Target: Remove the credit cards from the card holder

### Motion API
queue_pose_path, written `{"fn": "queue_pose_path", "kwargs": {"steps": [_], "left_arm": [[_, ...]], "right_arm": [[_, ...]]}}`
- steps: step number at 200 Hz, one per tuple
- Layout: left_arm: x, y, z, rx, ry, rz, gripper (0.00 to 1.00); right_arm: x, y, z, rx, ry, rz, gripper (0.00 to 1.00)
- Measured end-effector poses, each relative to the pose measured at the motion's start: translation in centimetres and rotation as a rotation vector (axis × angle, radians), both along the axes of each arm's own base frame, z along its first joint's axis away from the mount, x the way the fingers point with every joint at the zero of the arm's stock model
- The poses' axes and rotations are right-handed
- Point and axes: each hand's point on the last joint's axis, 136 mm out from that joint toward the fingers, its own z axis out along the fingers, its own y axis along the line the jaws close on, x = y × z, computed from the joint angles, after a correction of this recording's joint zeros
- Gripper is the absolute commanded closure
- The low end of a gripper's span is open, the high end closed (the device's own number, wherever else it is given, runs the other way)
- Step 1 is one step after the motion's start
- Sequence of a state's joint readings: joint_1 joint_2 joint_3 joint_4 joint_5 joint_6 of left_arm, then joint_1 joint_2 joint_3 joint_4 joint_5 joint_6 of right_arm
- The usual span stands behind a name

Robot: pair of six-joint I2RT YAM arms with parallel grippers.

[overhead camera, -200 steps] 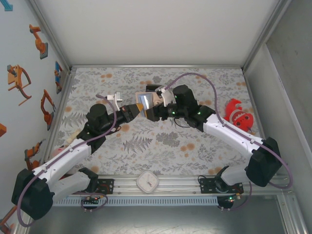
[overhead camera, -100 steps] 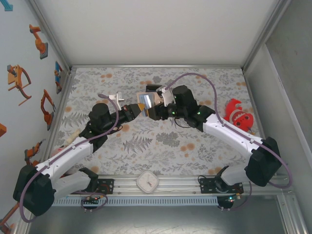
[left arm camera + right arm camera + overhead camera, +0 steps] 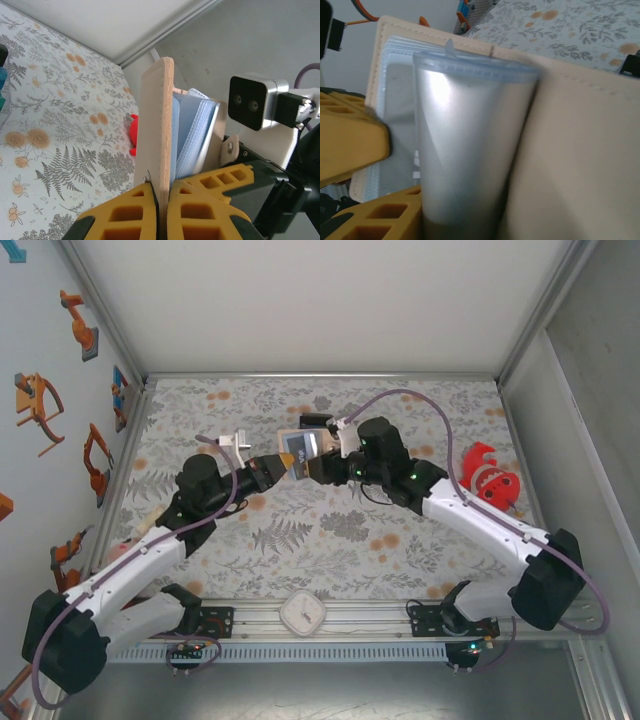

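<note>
Tan, leather-like, the card holder stands on edge in the air. One leaf is pinched between the two yellow fingers of the left gripper. These jaws are pressed tight on the leaf, which rises straight up from between the fingertips. Just to the right of that pinch, the credit cards show as pale blue layers tucked between the two leaves, their top edges level with the holder's rim.

Beyond the cards, the second leaf leans away from the left jaws. A yellow finger of the right gripper shows in front of the lower part of the cards, close beside the left gripper's fingers.

From above, the card holder sits between the two grippers. The left gripper is at its lower left corner and the right gripper at its lower right, the two tips nearly meeting.

In the right wrist view, a silvery blue sleeve rises from beside that gripper's own finger. The tan leaf covers the space on the other side of it. The second finger is hidden there, so I cannot tell whether the right jaws clamp anything or only stand around the sleeve.

The floral table lies below both pairs of jaws. A red toy rests on it, well out past the right gripper.
</note>
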State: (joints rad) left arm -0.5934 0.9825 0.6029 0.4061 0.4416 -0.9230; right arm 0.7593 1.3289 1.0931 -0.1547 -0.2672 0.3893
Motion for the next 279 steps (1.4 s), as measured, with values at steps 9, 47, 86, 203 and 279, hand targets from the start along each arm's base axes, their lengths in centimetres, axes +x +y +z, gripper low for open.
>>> {"fn": "queue_pose_path", "kwargs": {"steps": [9,47,86,203,279], "left_arm": [[-0.2,0.1,0.1,0.004,-0.003,-0.002,1.0],[-0.7,0.5,0.5,0.03,-0.02,-0.001,1.0],[-0.9,0.9,0.9,0.081,-0.032,0.012,1.0],[-0.5,-4.1,-9.8,0.242,0.168,-0.074,1.0],[1.3,-4.8,-14.1,0.161,0.264,-0.089,1.0]], "right_arm": [[0.2,-0.5,0.0,-0.011,-0.009,-0.027,0.47],[1.4,-4.3,-0.9,-0.107,-0.026,-0.201,0.4],[2.7,-9.9,-1.4,-0.212,-0.029,-0.414,0.4],[1.0,-13.0,-1.6,-0.278,0.0,-0.474,0.45],[1.2,-9.8,-7.7,-0.344,0.186,-0.366,0.46]]}}
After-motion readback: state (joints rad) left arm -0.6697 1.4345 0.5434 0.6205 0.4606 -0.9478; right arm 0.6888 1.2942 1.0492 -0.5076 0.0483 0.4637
